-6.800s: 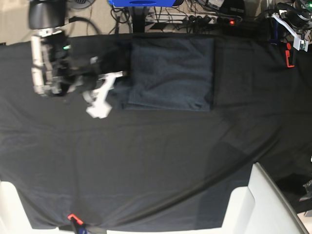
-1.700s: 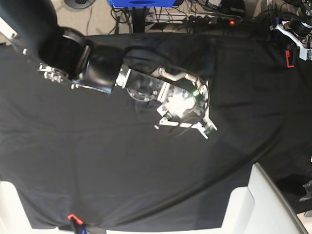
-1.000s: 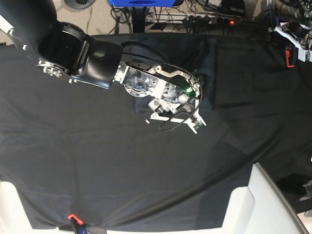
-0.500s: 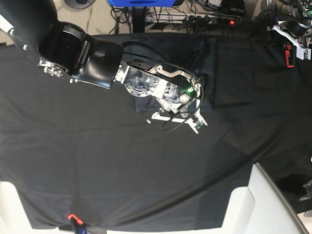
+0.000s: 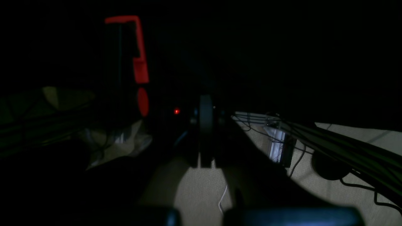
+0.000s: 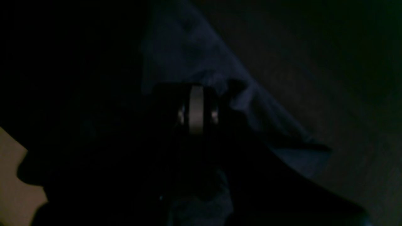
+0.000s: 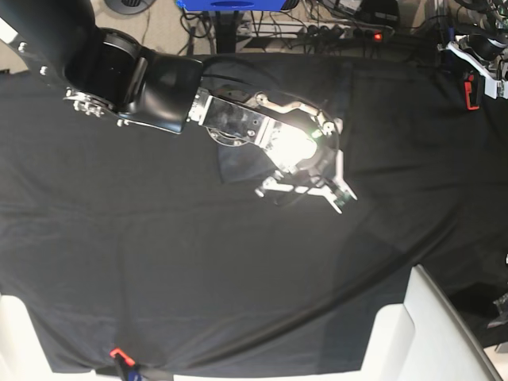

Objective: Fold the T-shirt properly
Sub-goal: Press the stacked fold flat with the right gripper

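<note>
Swung rightward, the right end effector (image 6: 196,110) seemingly pinches the mostly hidden T-shirt (image 6: 251,106).

Table covered by black cloth (image 7: 159,262) fills most of frame; folded dark grey T-shirt (image 7: 238,165) lies on it, upper centre, mostly under arm.

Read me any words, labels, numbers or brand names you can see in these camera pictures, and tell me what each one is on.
None can be read.
T-shirt: plain, no print showing.
Right gripper and its arm: no legible marking.
Blue object at the table's far edge: no text visible.
Both wrist views: too dark to show any writing.
</note>
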Controlling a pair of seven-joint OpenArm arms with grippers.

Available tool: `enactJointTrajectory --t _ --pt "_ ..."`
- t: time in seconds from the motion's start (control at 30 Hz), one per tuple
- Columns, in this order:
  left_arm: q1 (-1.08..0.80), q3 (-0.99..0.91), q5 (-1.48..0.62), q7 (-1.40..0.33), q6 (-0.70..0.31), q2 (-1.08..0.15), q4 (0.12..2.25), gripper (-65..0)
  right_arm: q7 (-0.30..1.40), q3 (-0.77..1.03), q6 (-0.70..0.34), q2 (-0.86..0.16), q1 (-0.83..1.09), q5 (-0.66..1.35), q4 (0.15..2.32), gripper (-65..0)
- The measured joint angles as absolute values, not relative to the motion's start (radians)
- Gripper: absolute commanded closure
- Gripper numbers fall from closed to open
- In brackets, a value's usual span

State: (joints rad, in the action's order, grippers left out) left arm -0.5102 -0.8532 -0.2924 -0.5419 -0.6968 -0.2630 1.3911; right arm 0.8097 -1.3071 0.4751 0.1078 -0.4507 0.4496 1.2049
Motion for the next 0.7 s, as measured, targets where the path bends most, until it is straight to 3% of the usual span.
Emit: enactJointTrajectory --t 0.7 --pt "-0.51 -0.853 -0.292 -0.542 -0.697 -0.263 1.391 0.0 0.635 -1.311 0.475 0.114 -0.448 0.562 1.267 -0.9"
